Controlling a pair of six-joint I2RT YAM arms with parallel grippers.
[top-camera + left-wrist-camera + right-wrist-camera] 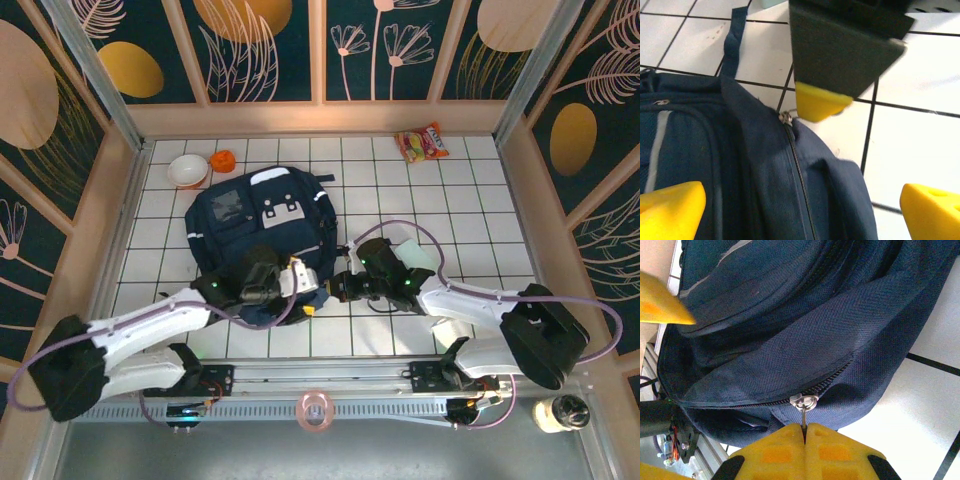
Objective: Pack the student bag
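The bag (pixel 250 235) is lying flat on the tiled desk (pixel 480 200), long axis near-to-far. My right gripper (pixel 805 426) is pinching its zipper pull (pixel 803 405); left gripper (pixel 800 210) is gaping.

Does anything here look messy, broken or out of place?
Nothing looks spilled or broken. The backpack lies flat, its zipper tab pinched by the right gripper. A snack packet lies off alone by the back wall, looking stray.

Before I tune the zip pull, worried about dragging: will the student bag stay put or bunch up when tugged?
Probably bunches: the student bag shows folded, sagging fabric around the zipper pull pinched by the right gripper. It may also slide, lying loose on smooth tiles.
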